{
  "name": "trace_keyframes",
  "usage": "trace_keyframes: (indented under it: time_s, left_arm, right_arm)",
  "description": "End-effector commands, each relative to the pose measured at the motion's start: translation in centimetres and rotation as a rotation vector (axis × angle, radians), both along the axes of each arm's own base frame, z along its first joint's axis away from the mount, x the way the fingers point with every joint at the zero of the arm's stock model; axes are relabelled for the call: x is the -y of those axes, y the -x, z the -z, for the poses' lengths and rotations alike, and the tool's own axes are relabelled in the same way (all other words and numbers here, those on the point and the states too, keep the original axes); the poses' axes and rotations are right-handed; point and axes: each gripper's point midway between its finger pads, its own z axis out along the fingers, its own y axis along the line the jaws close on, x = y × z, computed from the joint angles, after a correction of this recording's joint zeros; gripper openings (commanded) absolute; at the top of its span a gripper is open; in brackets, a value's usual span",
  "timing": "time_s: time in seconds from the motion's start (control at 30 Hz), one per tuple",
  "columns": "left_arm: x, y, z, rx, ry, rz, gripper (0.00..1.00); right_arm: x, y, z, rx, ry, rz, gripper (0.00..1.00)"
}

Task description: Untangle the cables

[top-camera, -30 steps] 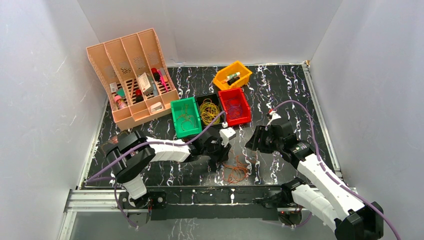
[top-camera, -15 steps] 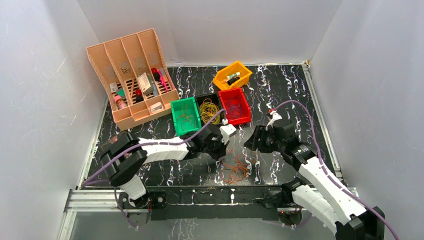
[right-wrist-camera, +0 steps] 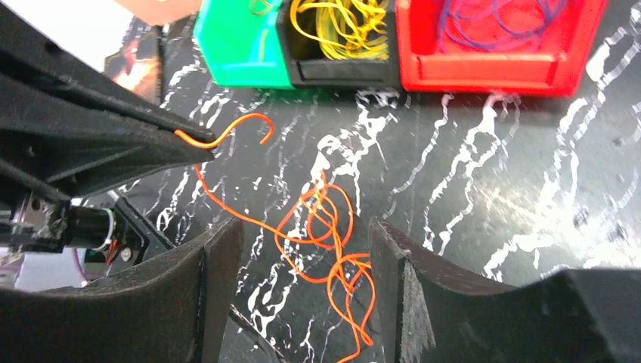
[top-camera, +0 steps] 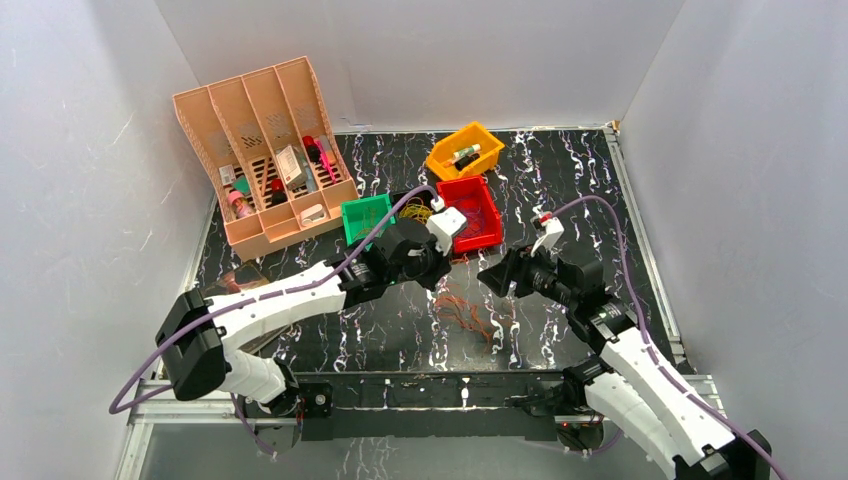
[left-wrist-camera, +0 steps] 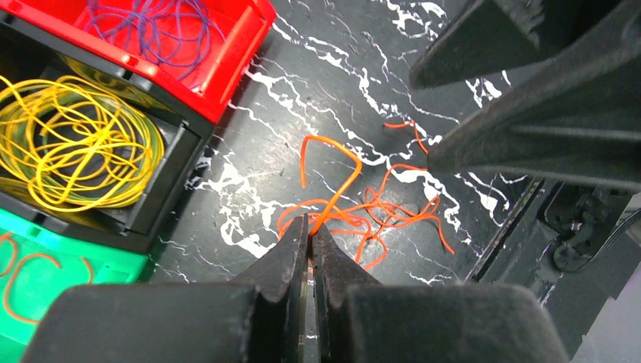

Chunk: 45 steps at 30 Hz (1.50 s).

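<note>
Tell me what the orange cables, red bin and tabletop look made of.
Orange cables: thin plastic-coated wire, probably; they hold kinked loops and look smooth.
Red bin: moulded hard plastic, slightly glossy, with a crisp rim.
Tabletop: black, white-veined marble pattern, glossy highlights; stone or printed laminate, cannot tell.

This looks like a robot test lab, not a home. Plain white walls [top-camera: 80,200] box in a black table top with white streaks [top-camera: 570,180]. A silver metal rail [top-camera: 190,388] runs along the near edge, where a left white and black robot arm [top-camera: 290,295] and a right one [top-camera: 645,365] are fixed. Small plastic bins, green [right-wrist-camera: 234,45], black [right-wrist-camera: 340,72] and red [right-wrist-camera: 491,72], stand in a row and hold thin cables [left-wrist-camera: 72,144]. A peach plastic file rack [top-camera: 215,110] holds odd little things.
</note>
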Motion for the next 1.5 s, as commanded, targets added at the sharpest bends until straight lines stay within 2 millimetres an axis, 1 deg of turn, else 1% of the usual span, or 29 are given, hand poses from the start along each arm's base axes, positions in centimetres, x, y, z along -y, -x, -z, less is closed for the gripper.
trace_keyframes:
  time_s: [0.0, 0.13, 0.27, 0.37, 0.5, 0.8, 0.93, 1.0, 1.07, 1.27, 1.33, 1.47]
  left_arm:
    - [-0.9, -0.5, -4.1, 0.036, 0.010, -0.050, 0.00]
    - [-0.6, -0.6, -6.8, 0.052, 0.054, -0.054, 0.00]
    - [-0.7, -0.9, -9.1, 0.064, 0.081, -0.079, 0.00]
    - [-0.9, -1.2, -10.0, 0.063, 0.075, -0.104, 0.00]
    - [-1.0, -1.5, -10.8, 0.066, 0.078, -0.124, 0.00]
    - [-1.0, -1.5, -12.9, 0.086, 0.106, -0.123, 0.00]
    - [-0.8, -1.2, -14.9, 0.101, 0.147, -0.106, 0.00]
    - [-0.8, -1.0, -16.3, 0.111, 0.181, -0.097, 0.00]
    - [-1.0, -0.8, -17.8, 0.131, 0.209, -0.092, 0.00]
    - [-1.8, -0.9, -21.8, 0.200, 0.239, -0.092, 0.01]
    - [-2.2, -0.9, -23.1, 0.220, 0.253, -0.098, 0.01]
    - [-3.3, -0.9, -25.7, 0.268, 0.281, -0.121, 0.04]
  right_arm:
    - [-2.7, -0.3, -5.0, 0.238, -0.135, -0.154, 0.69]
    - [-4.2, -0.2, -5.9, 0.289, -0.218, -0.231, 0.67]
    - [-5.0, -0.6, -6.4, 0.342, -0.268, -0.259, 0.65]
    - [-5.7, -0.4, -7.2, 0.392, -0.291, -0.288, 0.65]
    - [-6.7, -0.1, -7.8, 0.428, -0.302, -0.327, 0.65]
    - [-8.3, 0.5, -7.4, 0.439, -0.293, -0.377, 0.65]
    - [-8.9, -0.3, -6.7, 0.431, -0.271, -0.361, 0.63]
    - [-9.2, -0.9, -6.6, 0.434, -0.261, -0.359, 0.62]
    - [-9.8, -1.4, -6.8, 0.435, -0.258, -0.360, 0.58]
    - [-11.0, -2.8, -6.8, 0.416, -0.287, -0.347, 0.36]
    - [-11.4, -3.0, -6.5, 0.391, -0.297, -0.344, 0.32]
    - [-12.1, -3.3, -5.2, 0.344, -0.293, -0.335, 0.29]
